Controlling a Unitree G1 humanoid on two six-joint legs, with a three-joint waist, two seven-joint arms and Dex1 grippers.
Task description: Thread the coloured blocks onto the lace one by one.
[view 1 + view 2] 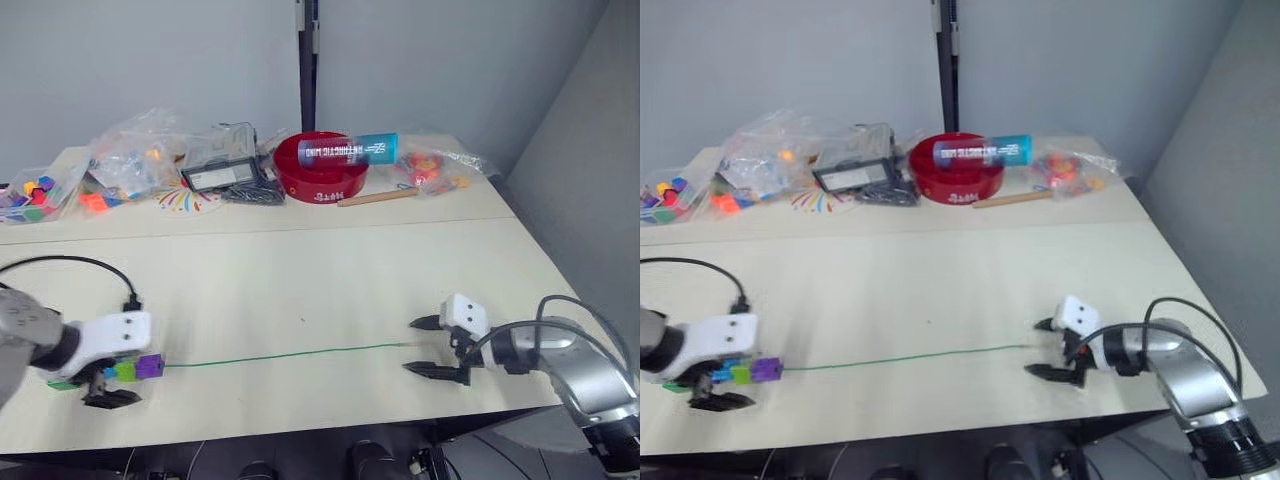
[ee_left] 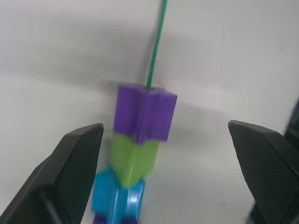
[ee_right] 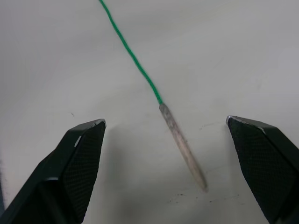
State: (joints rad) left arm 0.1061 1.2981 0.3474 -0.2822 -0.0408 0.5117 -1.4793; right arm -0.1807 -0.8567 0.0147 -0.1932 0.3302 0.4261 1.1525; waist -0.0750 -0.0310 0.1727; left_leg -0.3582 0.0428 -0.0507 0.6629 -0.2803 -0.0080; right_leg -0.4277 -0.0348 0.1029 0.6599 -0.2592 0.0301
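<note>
Blocks, small coloured plastic cubes [image 2: 140, 140], already sit stacked on the thin green lace [image 1: 280, 355]; both grippers, left [image 2: 168, 154] and right [image 3: 166, 154], gape empty, so you only withdraw

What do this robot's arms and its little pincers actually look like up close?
Each arm is smooth silver-grey metal ending in a white plastic block. From it spring two black, wedge-shaped fingers with finely dotted inner faces, as on the left gripper and right gripper. A thick black cable loops into the left wrist; another arches over the right forearm.
</note>
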